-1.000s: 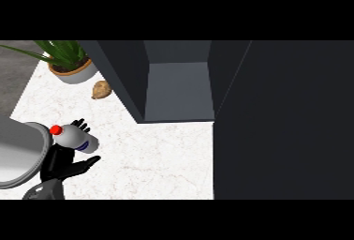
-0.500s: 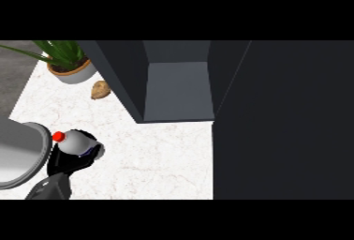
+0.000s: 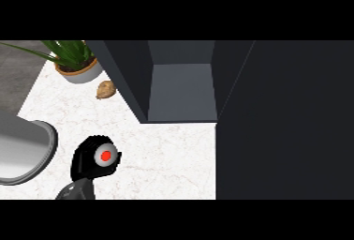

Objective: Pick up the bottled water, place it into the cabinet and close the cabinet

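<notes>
Far left: grey rounded object standing on the white tabletop (image 3: pixel 166 150). Just beside its rim, left hand (image 3: pixel 84 161) curled round the bottled water (image 3: pixel 106 156), red cap facing up, over the tabletop. Behind: potted plant (image 3: pixel 75 63), small brown potato (image 3: pixel 105 90). Centre: open cabinet (image 3: pixel 181 89), door (image 3: pixel 283 122) swung out at right. Right hand not visible.

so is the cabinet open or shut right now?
Open. The cabinet shows its bare inner shelf, with the door swung out at the right. The bottled water is not inside.
</notes>
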`<state>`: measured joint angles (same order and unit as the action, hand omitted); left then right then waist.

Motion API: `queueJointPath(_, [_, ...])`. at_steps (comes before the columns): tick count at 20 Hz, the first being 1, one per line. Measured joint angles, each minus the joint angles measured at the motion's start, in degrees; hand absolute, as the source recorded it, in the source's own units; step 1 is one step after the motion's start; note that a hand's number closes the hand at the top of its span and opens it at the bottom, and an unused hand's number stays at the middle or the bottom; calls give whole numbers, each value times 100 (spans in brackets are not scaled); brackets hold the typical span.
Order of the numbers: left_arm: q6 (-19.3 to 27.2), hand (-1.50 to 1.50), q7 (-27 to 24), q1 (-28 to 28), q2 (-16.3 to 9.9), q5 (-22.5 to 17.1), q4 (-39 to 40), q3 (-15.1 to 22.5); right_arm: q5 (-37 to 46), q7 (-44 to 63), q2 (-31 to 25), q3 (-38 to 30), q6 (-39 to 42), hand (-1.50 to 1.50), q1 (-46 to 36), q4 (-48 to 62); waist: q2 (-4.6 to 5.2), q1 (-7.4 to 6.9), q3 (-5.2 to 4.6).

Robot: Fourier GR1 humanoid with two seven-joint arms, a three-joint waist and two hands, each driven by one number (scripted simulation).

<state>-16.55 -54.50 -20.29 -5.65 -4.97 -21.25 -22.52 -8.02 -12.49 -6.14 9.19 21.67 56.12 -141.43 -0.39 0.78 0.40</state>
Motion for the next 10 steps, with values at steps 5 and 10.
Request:
queueJointPath(5, [236, 150, -92, 81, 188, -298, -194, 458, 21, -11, 1, -32, 22, -150, 5, 33, -28, -31, 20])
queueJointPath(10, [336, 150, 24, -28, 375, -868, -237, 1128, 37, 75, 39, 31, -16, -150, -66, 50, -20, -17, -6])
